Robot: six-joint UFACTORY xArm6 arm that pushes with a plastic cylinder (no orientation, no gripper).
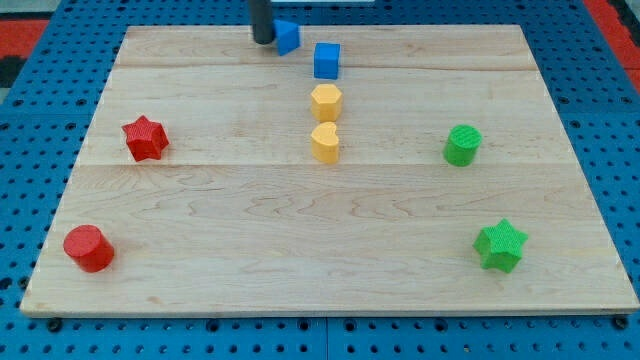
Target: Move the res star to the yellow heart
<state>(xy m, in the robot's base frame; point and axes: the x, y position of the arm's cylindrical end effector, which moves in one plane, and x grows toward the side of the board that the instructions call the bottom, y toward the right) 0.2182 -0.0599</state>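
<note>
While my tip (263, 41) seemingly touches a blue block (288, 37), the red star (145, 138) lies flat, untouched.

— What carries everything?
— A pale wooden table (250, 220), planks running across the view.
— And on it?
— At the view's left, a red star (145, 138), with a red cylinder (89, 248) nearer the bottom. Mid-table, a yellow hexagon (326, 102) just above a yellow heart (325, 143). Toward the top, a blue cube (327, 60) and a blue block (288, 37). On the right, a green cylinder (462, 145) and a green star (500, 245).
</note>
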